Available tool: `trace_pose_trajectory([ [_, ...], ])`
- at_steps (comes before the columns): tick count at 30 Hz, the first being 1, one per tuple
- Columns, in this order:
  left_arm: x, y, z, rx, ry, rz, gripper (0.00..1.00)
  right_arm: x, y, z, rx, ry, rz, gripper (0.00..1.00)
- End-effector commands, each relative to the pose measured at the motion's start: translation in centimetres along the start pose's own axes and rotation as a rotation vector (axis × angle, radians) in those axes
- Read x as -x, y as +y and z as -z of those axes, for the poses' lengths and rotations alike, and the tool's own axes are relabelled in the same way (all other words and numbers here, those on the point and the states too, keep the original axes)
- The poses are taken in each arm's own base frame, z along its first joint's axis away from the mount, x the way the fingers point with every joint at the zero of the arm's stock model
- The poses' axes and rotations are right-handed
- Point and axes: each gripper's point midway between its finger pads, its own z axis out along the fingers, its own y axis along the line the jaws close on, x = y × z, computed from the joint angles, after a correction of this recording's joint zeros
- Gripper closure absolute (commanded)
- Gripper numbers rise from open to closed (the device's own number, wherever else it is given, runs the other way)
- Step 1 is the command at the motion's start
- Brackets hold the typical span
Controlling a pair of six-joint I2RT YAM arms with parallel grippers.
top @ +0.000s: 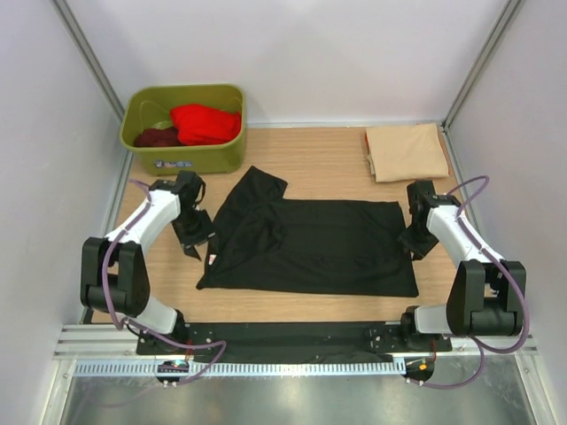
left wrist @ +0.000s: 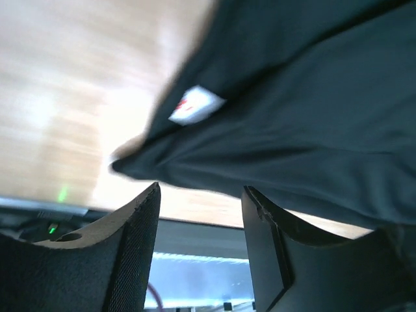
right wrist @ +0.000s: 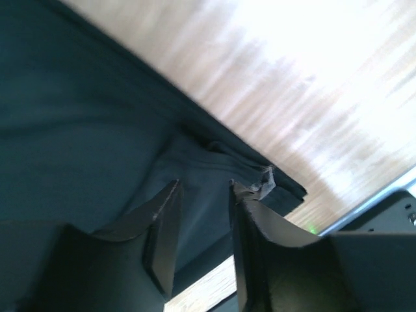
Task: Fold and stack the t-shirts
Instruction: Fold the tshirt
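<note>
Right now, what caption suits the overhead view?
Black t-shirt lies between left hand and right hand; beige t-shirt folded at back; red t-shirt and maroon t-shirt in tub.

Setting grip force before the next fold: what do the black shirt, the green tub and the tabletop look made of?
Black t-shirt: soft matte cloth, possibly cotton; it lies in wrinkles and folds. Tub: olive-green moulded plastic by the look, with a slight sheen and a rounded rim. Table: light wood or wood-look laminate, smooth; grain streaks show.

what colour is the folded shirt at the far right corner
The folded shirt is beige; top view shows it best.
</note>
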Motion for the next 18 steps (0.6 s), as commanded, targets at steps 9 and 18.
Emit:
trace_pose_trajectory([
  [9,8.6,-7.5,0.3,-0.171,-0.152,-0.122,0.43,6.5,11.5,4.3,0.471,-0.127,0.248,0.45],
  [18,15.2,-10.2,3.7,-0.309,-0.385,-0.105,0.45,7.9,18.8,7.0,0.807,-0.119,0.483,0.43],
])
